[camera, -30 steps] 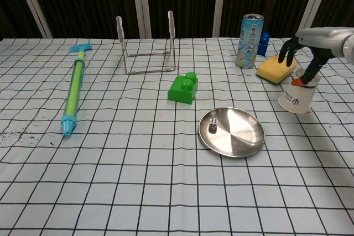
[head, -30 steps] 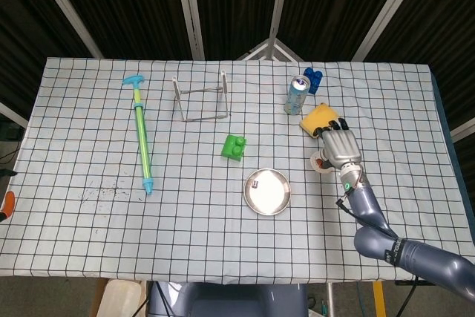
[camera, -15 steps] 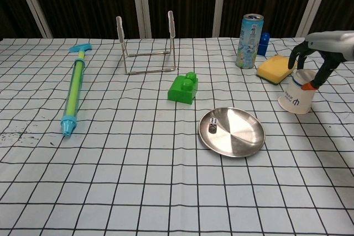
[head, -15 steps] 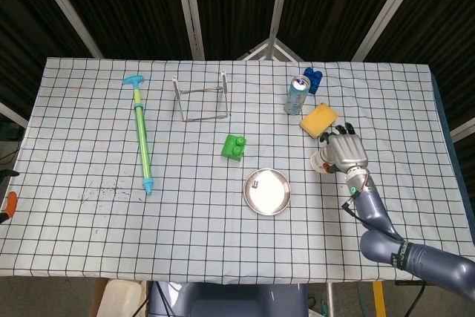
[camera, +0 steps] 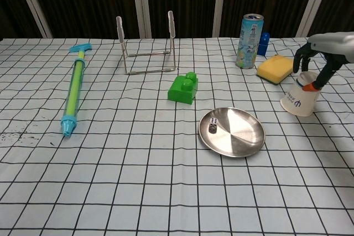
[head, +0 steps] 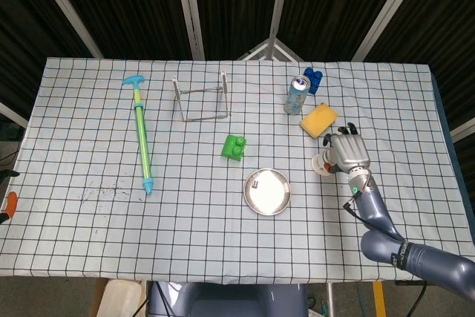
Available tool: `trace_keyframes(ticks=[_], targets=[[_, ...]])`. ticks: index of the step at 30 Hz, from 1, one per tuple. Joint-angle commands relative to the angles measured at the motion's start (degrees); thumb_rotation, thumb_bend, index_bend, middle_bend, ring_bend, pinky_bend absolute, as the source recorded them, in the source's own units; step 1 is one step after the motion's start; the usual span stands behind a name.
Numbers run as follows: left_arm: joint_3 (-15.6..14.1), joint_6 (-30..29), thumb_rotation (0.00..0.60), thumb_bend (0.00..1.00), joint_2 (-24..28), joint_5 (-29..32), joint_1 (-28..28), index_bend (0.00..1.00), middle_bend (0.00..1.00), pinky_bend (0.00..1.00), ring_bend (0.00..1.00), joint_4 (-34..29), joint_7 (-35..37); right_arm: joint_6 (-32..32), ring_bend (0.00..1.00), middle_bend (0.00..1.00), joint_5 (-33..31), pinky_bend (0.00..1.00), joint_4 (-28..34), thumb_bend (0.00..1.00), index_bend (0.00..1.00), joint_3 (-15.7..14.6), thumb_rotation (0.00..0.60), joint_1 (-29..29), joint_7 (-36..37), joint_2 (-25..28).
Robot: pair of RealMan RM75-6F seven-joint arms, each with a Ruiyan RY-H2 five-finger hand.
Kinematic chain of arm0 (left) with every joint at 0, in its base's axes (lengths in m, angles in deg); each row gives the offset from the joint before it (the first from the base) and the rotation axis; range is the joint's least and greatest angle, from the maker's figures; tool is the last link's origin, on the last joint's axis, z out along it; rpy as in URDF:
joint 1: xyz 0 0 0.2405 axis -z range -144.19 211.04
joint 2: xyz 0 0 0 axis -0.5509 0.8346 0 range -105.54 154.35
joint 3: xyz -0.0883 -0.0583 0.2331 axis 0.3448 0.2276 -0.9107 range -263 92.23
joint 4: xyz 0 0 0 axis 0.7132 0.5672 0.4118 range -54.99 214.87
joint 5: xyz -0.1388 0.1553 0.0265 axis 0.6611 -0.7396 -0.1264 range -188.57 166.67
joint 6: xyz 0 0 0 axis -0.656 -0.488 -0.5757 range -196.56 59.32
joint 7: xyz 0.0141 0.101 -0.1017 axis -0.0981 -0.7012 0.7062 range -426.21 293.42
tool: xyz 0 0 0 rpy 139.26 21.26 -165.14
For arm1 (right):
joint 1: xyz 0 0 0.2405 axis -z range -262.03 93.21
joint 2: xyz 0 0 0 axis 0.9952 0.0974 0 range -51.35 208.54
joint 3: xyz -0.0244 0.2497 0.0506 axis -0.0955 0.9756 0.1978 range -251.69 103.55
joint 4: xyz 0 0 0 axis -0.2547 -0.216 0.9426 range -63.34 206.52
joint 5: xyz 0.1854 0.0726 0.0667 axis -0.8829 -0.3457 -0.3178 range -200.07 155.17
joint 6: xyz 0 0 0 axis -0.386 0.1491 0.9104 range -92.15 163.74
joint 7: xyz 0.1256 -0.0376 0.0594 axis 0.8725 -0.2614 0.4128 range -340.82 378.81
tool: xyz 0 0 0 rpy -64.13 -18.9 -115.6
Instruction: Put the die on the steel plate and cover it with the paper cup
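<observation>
Since a second ago we are seeing the right hand (camera: 323, 53) and the paper cup (camera: 301, 95) shifting slightly toward the bench's (camera: 110, 158) right edge; its fingers (camera: 319, 73) are curling around the inverted, tilted cup. The die (camera: 213, 127) is lying on the steel plate (camera: 238, 136), open cloth around it. We are finding only the left hand's fingertips at the left edge, and the forearm is running off-frame.

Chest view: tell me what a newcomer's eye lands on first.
The shiny steel plate sits near the middle of the checked tablecloth, with the small die already on its left part. At the right edge, the right robot hand curls over the upside-down paper cup. Far left lies a long green and blue water pump toy.
</observation>
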Motion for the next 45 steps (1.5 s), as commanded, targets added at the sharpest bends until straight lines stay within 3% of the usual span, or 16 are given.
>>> trace_keyframes(ticks=[1, 45], targets=[[0.0, 0.1, 0.600, 0.70, -0.1, 0.0, 0.1, 0.32, 0.00, 0.12, 0.00, -0.1, -0.2, -0.2, 0.16, 0.45, 0.1, 0.00, -0.1, 0.27, 0.40, -0.2, 0.600, 0.1, -0.1, 0.1], [-0.3, 0.5, 0.600, 0.70, -0.2, -0.2, 0.3, 0.33, 0.00, 0.12, 0.00, -0.2, -0.8, 1.5, 0.17, 0.45, -5.4, 0.00, 4.7, 0.27, 0.38, -3.1, 0.600, -1.3, -3.0, 4.1]])
